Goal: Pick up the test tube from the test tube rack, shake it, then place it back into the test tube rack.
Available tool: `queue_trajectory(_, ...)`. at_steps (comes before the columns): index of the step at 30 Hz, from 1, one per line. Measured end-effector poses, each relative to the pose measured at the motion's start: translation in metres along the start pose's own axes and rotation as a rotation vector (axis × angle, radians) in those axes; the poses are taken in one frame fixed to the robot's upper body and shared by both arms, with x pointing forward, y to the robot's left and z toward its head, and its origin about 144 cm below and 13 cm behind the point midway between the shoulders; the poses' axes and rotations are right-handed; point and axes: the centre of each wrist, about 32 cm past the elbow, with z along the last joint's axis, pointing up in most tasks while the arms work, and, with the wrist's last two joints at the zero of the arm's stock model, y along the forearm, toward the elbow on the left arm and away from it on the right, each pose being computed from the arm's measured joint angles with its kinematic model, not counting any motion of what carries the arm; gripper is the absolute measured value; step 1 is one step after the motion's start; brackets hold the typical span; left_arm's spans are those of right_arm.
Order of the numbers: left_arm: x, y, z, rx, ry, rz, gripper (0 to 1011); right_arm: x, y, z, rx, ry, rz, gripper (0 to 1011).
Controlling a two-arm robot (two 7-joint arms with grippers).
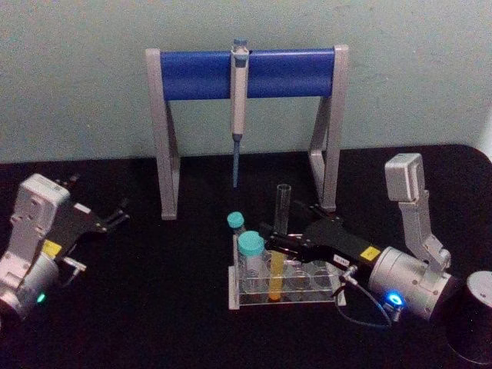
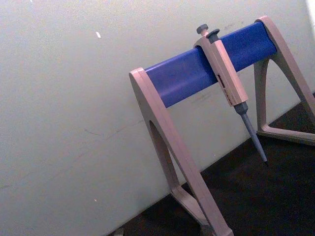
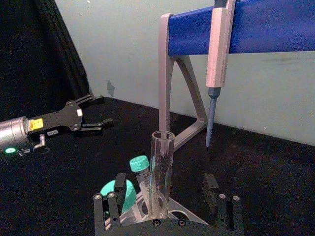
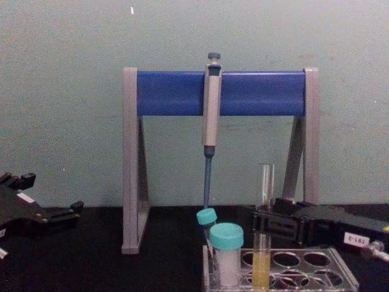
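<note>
The test tube (image 1: 275, 278) is seen standing upright in a front hole of the test tube rack (image 1: 326, 293), its long axis vertical, with yellow-orange liquid in the lower part and the clear open mouth well above the rack. The right end effector (image 1: 274, 234) is set wide. The tube is bracketed between its fingers (image 3: 114, 196), which are spread to either side. A gap is visible on both sides, and the tube is closer to one finger than to the other, so no hold is judged to have been made yet. The fingers are placed on the clear glass above the liquid line and above the rack's top plate. The right arm is reached in low from the robot's right, the wrist roughly level and the end effector pointed toward the robot's left, across the tube's axis. Two teal-capped vials (image 1: 250, 246) are found just beyond the fingertips, near enough to be brushed, it is judged, if the approach is carried further. The coming move is judged to be a closing of the fingers, then a straight lift along the tube's axis. The left end effector (image 1: 96, 198) is parked with fingers apart over the tabletop (image 1: 177, 307), well away from the rack, so the right arm is much the nearer.
</note>
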Motion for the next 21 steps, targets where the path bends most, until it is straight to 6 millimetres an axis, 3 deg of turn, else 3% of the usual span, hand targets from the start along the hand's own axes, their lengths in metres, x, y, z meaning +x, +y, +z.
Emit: queue_trajectory(21, 0.0000, 0.0000, 0.0000, 0.000, 0.000, 0.000, 1001, 0.0032, 0.0065, 0.0007, -0.012, -0.004, 0.000, 1000)
